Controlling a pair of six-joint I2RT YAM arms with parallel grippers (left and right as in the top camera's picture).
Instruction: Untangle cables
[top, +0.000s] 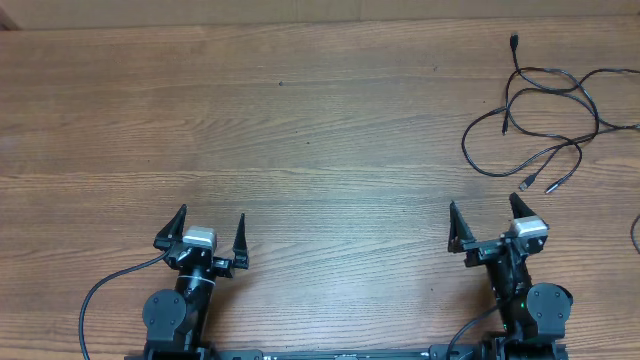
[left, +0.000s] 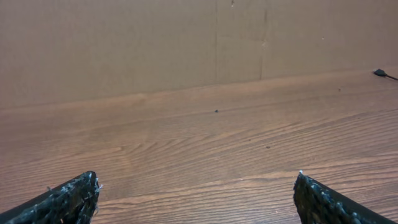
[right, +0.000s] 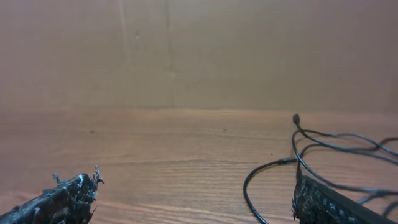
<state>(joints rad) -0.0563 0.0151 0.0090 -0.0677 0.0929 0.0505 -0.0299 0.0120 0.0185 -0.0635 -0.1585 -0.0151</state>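
The cables (top: 545, 115) are thin black cords looped over one another at the far right of the wooden table, with small plugs at their ends. In the right wrist view the cables (right: 323, 152) curl just ahead of the right finger. My right gripper (top: 483, 214) is open near the front edge, empty, a short way in front of the tangle. My left gripper (top: 212, 223) stands open at the front left, far from the cords. One plug (left: 380, 73) shows at the right edge of the left wrist view.
A bare wooden table (top: 300, 120) stretches between the arms and the back. A cardboard wall (left: 186, 43) rises behind the table's far edge. Another black cord (top: 635, 232) curves at the right edge. A thick arm cable (top: 100, 295) loops by the left base.
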